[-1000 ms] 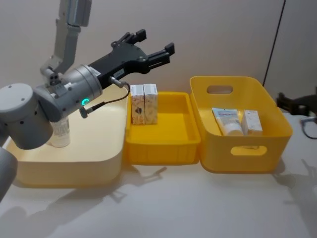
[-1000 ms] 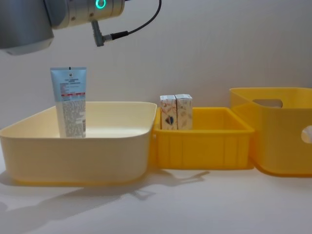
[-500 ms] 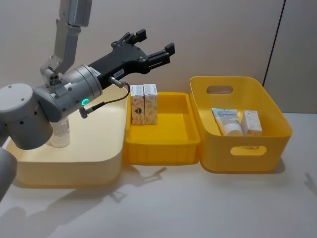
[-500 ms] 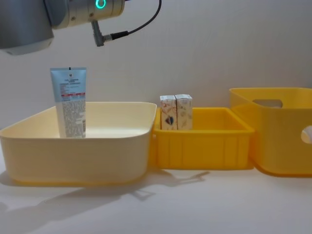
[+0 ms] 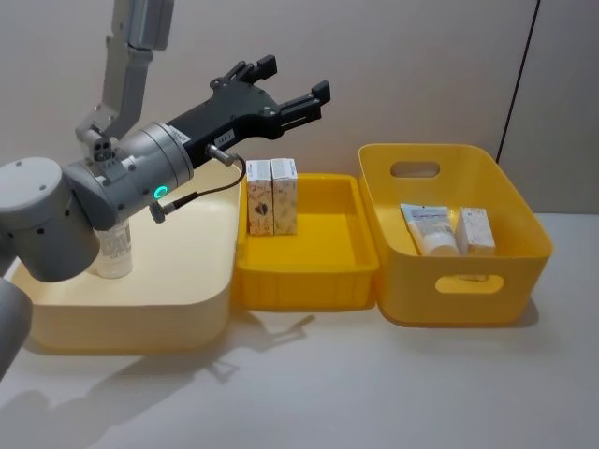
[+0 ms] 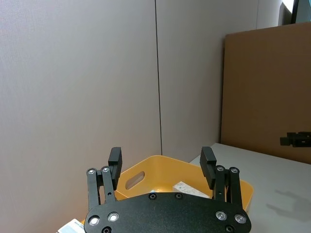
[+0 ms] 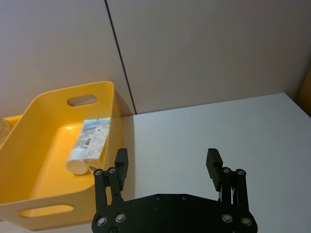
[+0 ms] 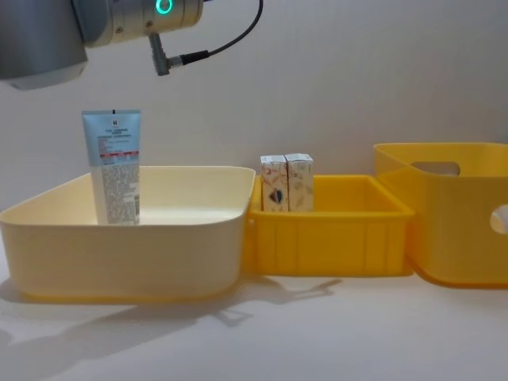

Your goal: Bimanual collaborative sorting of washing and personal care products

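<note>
Left gripper (image 5: 285, 89): I hold it raised above the cream bin (image 5: 56, 318) and shallow tray (image 5: 309, 281), fingers spread, nothing between them. I judge it is poised between picks.
Right gripper (image 7: 167, 162): fingers spread and bare, hanging over bare table (image 7: 218, 126) just beside the deep bin (image 7: 29, 204), well apart from the other arm.
Tube (image 8: 113, 167): stands upright, cap down, at the left of the cream bin, near its wall; its upper half rises above the rim, so I judge a grasp from above is open.
Cartons (image 5: 272, 195): two, upright, touching each other, at the tray's back left corner, against the wall next to the cream bin.
Deep bin contents: a second tube (image 5: 430, 228) lying flat, cap toward me, with a carton (image 5: 476, 230) just beside it.
Edges: the three containers sit in a row, walls touching or nearly so.
Room: the tray's right part is bare; the cream bin floor is largely free; the table in front is open.
</note>
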You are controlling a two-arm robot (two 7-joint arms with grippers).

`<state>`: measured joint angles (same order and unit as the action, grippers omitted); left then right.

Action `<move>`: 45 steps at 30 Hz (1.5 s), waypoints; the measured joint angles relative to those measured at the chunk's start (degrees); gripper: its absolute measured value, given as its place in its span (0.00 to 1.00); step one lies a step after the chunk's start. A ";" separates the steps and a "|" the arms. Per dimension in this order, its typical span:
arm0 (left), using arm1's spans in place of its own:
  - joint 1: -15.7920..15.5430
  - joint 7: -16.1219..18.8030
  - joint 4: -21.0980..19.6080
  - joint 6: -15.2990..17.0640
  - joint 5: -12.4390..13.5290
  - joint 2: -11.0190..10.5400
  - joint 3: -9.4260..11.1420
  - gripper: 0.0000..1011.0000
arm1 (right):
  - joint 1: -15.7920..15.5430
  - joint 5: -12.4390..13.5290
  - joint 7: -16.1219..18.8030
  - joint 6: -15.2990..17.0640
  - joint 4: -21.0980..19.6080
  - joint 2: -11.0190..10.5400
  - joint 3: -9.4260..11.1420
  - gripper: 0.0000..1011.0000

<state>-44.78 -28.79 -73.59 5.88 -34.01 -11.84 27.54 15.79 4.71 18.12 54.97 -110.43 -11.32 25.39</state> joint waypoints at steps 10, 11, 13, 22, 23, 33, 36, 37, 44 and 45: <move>0.00 0.00 0.00 0.00 0.00 0.01 0.00 0.99 | -0.20 1.62 3.52 -0.48 -0.32 -1.55 -1.30 0.99; -0.01 0.00 0.00 0.00 0.00 0.01 0.00 0.99 | -0.22 1.75 3.84 -0.54 -0.36 -1.78 -1.49 0.99; 0.00 0.00 0.00 0.00 0.00 0.01 0.00 0.99 | -0.26 2.34 5.27 -0.72 -0.45 -2.61 -2.23 0.99; 0.00 0.00 0.00 0.00 0.00 0.00 0.00 0.99 | -0.19 4.02 9.41 -0.86 -0.55 -5.57 -4.69 0.99; -0.01 0.00 0.00 0.00 0.00 0.01 0.00 0.99 | -0.11 4.37 10.31 -0.86 -0.56 -6.22 -5.24 0.99; 0.00 0.00 0.00 0.00 0.00 0.00 0.00 0.99 | 0.30 6.43 15.45 -0.86 -0.66 -10.01 -8.31 0.99; 0.00 0.00 0.00 0.00 0.00 0.01 0.00 0.99 | 0.48 7.15 17.24 -0.88 -0.77 -11.28 -9.46 0.99; 0.00 0.00 0.00 0.00 0.00 0.01 0.00 0.99 | 0.53 7.37 17.77 -0.89 -0.80 -11.58 -9.72 0.99; 0.00 0.00 0.00 0.00 0.00 0.01 0.00 0.99 | 1.16 9.10 22.06 -1.04 -1.24 -14.67 -12.37 0.99; 0.00 0.00 0.00 0.00 0.00 0.00 0.00 0.99 | 1.21 9.27 22.44 -1.05 -1.28 -14.87 -12.62 0.99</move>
<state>-44.78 -28.79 -73.59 5.88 -34.01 -11.83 27.54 17.00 13.98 40.56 53.92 -111.72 -26.18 12.76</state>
